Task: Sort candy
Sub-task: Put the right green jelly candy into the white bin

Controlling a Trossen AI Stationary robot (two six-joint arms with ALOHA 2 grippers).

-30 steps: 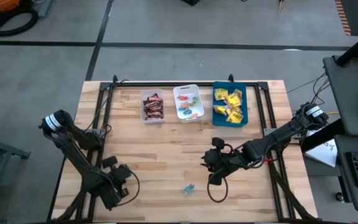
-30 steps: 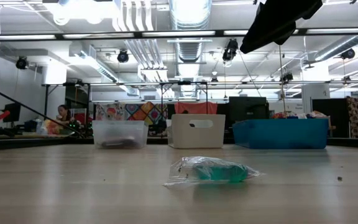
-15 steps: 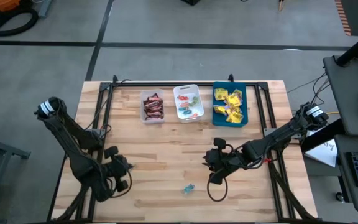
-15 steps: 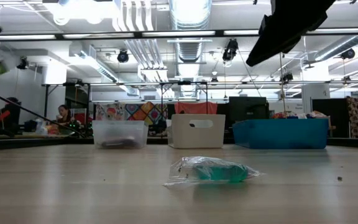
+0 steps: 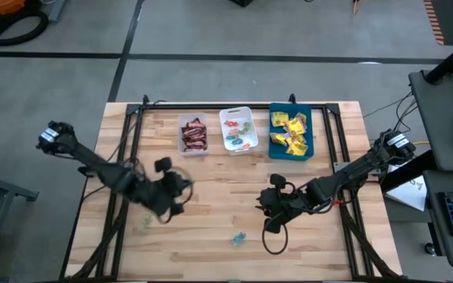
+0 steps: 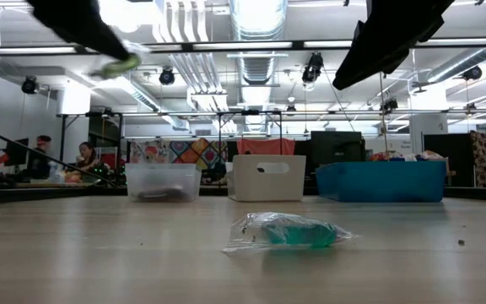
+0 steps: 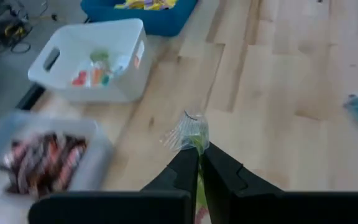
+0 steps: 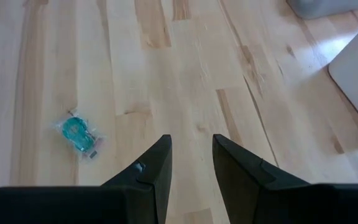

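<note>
From above, our left pincer point(image 5: 171, 206) hangs over the desk point(image 5: 211, 181), between its near edge and the three trays. It pinches a small green candy. We think it goes to the white tray point(image 5: 237, 130), where the little clear sweets lie. The clear tray point(image 5: 193, 136) has dark bars and the blue tray point(image 5: 291, 132) has yellow packets. Our right pincer point(image 5: 267, 224) waits near the middle, close to a teal candy point(image 5: 237, 237) lying alone on the wood.

From the desk top, the teal candy point(image 6: 289, 231) lies in front, well apart from the trays.

From the left wrist, the fingers point(image 7: 182, 167) are shut tight on the green candy point(image 7: 191, 134), so it cannot drop.

From the right wrist, the fingers point(image 8: 157, 163) stand a little apart and hold nothing. The teal candy point(image 8: 76, 132) lies off to one side, not yet picked up.
</note>
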